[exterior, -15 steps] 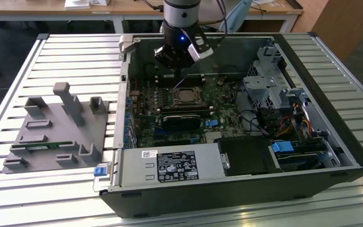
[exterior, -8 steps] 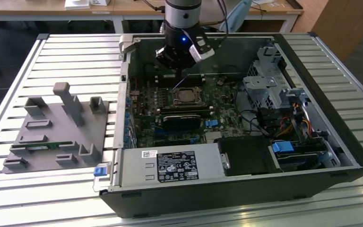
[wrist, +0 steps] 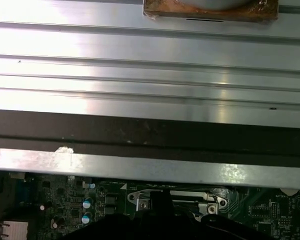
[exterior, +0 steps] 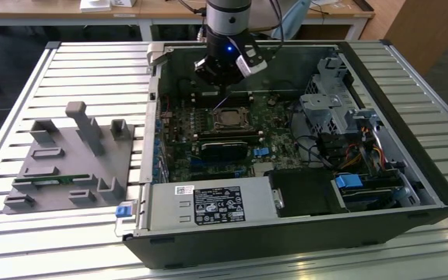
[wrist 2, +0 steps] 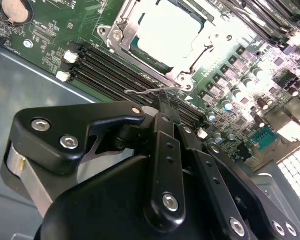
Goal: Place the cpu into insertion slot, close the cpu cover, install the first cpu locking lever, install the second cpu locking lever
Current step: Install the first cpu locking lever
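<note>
Inside the open computer case, low over the green board:
Gripper: its fingers are pressing together, tips empty, next to a thin wire locking lever beside the socket.
Cpu: lying seated in the insertion slot, pale top showing.
Cpu cover: lying flat, framing the chip.
Memory slots: running between socket and gripper.
Grey fixture: sitting on the slatted table, at the exterior view's left.
</note>
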You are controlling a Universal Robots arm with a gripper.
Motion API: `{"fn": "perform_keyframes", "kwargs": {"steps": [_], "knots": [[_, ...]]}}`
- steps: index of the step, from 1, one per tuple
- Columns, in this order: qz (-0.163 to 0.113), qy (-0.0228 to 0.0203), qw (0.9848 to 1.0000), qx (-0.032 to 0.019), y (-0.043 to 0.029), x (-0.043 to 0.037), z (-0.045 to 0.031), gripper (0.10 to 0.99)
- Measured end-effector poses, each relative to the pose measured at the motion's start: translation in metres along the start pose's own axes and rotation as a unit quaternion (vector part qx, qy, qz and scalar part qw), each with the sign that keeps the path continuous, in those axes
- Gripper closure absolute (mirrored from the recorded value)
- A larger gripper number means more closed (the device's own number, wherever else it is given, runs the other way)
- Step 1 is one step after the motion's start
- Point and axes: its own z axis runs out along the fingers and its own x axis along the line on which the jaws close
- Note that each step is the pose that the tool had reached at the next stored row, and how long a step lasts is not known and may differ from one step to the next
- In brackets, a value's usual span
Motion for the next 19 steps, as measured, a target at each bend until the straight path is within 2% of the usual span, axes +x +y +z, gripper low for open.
{"fn": "perform_keyframes", "kwargs": {"steps": [10,19], "knots": [[0.000,-0.0001,1.0000,-0.0001,0.0003,-0.0138,0.0029,0.980],[0.000,0.0000,1.0000,-0.0001,0.0019,-0.0181,0.0084,0.980]]}}
